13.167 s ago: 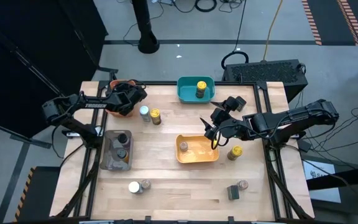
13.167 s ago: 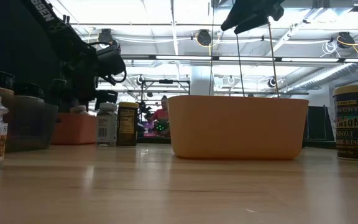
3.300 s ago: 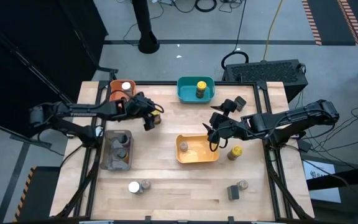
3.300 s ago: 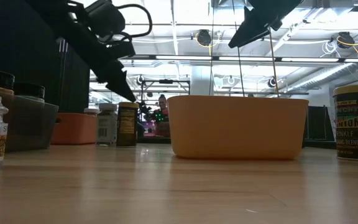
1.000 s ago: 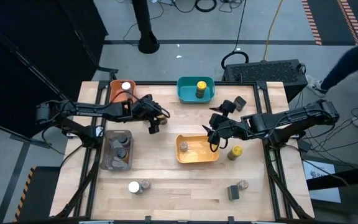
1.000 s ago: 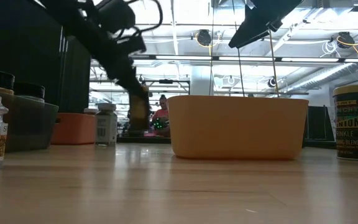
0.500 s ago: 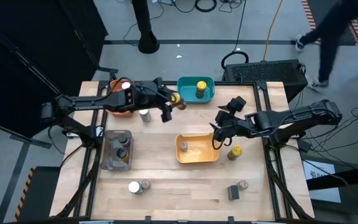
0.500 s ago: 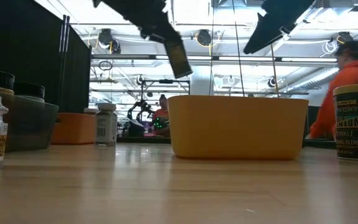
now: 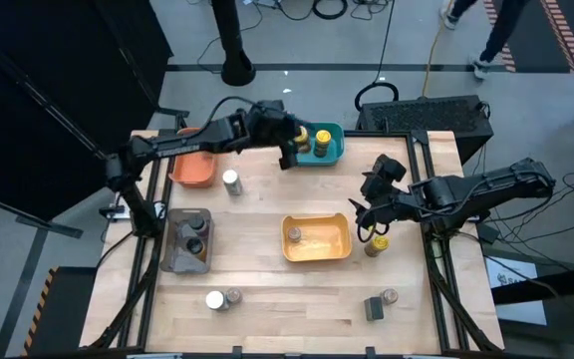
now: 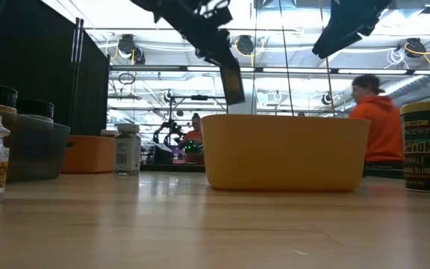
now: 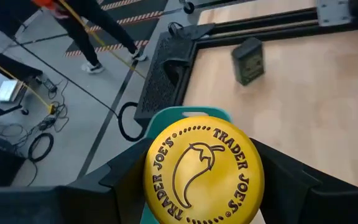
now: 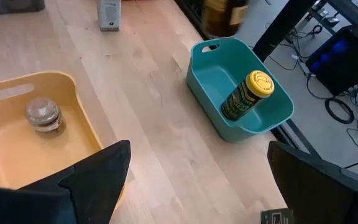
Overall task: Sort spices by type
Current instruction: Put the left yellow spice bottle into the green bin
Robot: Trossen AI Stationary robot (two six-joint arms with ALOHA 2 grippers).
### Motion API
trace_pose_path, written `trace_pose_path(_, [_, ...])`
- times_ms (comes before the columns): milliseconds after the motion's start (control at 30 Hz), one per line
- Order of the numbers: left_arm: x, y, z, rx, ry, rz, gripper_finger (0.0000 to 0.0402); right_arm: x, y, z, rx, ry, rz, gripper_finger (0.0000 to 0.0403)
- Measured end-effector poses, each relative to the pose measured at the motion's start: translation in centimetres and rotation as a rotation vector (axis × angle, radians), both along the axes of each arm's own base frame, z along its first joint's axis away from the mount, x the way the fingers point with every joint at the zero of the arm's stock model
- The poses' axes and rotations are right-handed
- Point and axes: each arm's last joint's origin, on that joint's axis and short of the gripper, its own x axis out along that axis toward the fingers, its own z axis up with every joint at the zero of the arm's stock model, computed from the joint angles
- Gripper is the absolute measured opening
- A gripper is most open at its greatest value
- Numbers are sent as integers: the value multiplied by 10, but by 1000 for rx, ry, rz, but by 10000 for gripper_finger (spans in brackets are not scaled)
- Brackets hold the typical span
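The left gripper [image 9: 292, 143] hangs over the teal bin's [image 9: 333, 152] rim, jaws clamped on a yellow-lidded spice jar [image 11: 204, 175] held in the air. Another yellow-lidded jar [image 9: 322, 141] already lies inside the teal bin. The yellow bin [image 9: 317, 256] sits nearer the front, a small jar [image 12: 44, 115] in it. The right gripper [image 9: 370, 214] hovers between the yellow bin and a yellow-lidded jar [image 9: 375, 245], jaws wide and empty. A white-lidded jar [image 9: 231, 180] stands left of the teal bin by the orange bin [image 9: 193, 170]. The left wrist view shows the held jar's lid.
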Motion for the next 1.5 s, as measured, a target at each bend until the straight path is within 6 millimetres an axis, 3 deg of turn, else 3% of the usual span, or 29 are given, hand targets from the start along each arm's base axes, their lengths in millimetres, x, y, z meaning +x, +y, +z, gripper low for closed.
trace_pose_path(333, [18, 50, -26, -103, 108, 104, 240, -1, 5, 0, 8, 7, 27, 363])
trace_pose_path(500, [26, 62, -40, -151, 125, 132, 240, -1, 5, 0, 8, 7, 27, 364])
trace_pose_path(700, [30, 66, -53, -181, 150, 149, 240, -1, 5, 0, 6, 8, 29, 364])
trace_pose_path(1500, [29, 68, -63, -142, 146, 199, 240, -1, 5, 0, 6, 8, 29, 364])
